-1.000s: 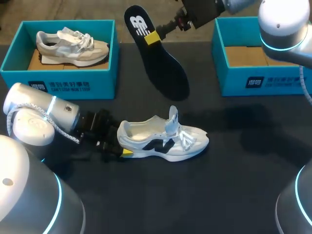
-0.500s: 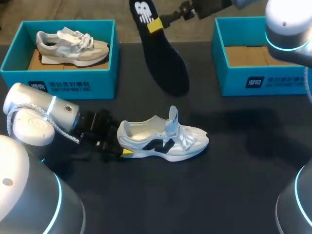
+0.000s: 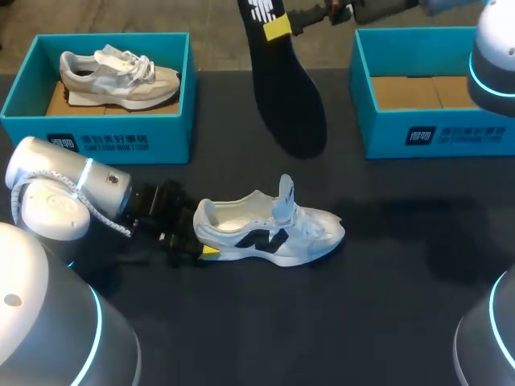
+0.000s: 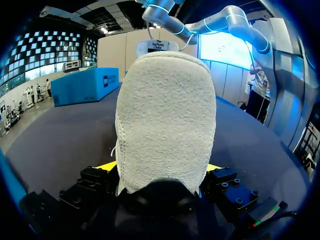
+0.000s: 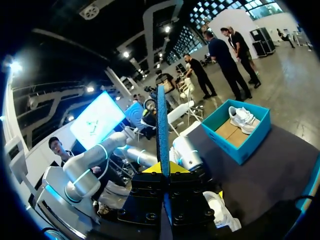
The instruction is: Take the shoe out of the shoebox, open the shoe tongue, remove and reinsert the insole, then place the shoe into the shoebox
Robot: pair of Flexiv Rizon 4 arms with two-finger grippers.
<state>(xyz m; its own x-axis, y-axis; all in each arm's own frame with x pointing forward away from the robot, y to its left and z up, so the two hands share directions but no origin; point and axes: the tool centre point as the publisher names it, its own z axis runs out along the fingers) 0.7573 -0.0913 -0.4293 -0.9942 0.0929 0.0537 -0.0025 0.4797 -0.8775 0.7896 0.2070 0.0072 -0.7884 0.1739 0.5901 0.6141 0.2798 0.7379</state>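
Now the insole (image 3: 290, 96) hangs higher and further toward the right shoebox (image 3: 418, 121) than a second ago, its heel end nearly out of the head view, while the white shoe (image 3: 269, 233) has not shifted on the table. By my judgement the removal is done and reinsertion comes next. The right gripper (image 3: 278, 26) pinches the insole near its heel end, fingers narrow, one on each face. The left gripper (image 3: 201, 241) stands fairly wide, clamped on the shoe's heel from both sides, steadying it upright with the tongue lifted.
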